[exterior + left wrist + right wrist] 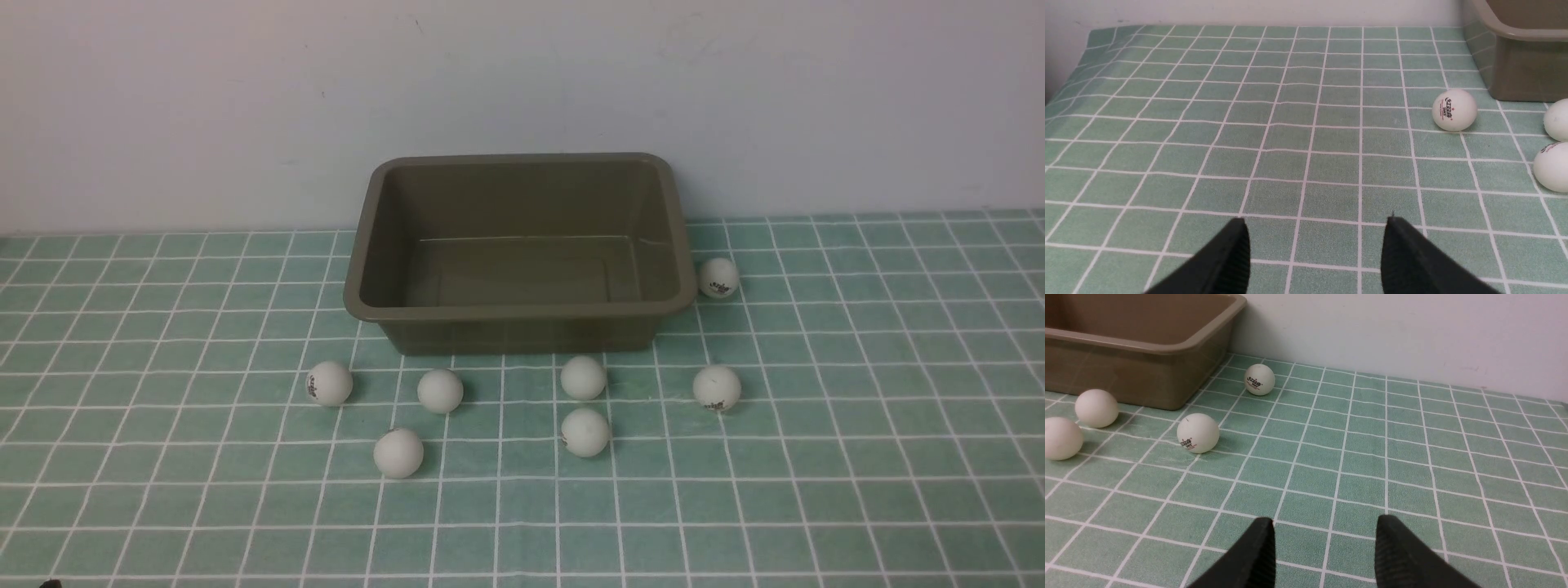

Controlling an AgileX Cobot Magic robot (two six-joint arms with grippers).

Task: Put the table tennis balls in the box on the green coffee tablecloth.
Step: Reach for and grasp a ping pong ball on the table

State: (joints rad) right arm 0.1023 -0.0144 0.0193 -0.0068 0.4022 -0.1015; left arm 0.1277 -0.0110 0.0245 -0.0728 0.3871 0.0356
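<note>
The box (522, 311), an olive-brown tub, stands empty at the back middle of the green coffee tablecloth (857, 425). Several white table tennis balls lie on the cloth around it: one at its right side (718, 278), the others in front, from the leftmost (329, 383) to the rightmost (717, 387). Neither gripper shows in the front view. In the left wrist view my left gripper (1316, 222) is open over bare cloth, well short of a logo ball (1454, 110). In the right wrist view my right gripper (1325, 522) is open and empty, with a logo ball (1198, 433) ahead.
A pale wall (522, 82) rises right behind the box. The cloth's left edge (1069, 77) drops off in the left wrist view. Wide stretches of cloth lie on both sides of the balls.
</note>
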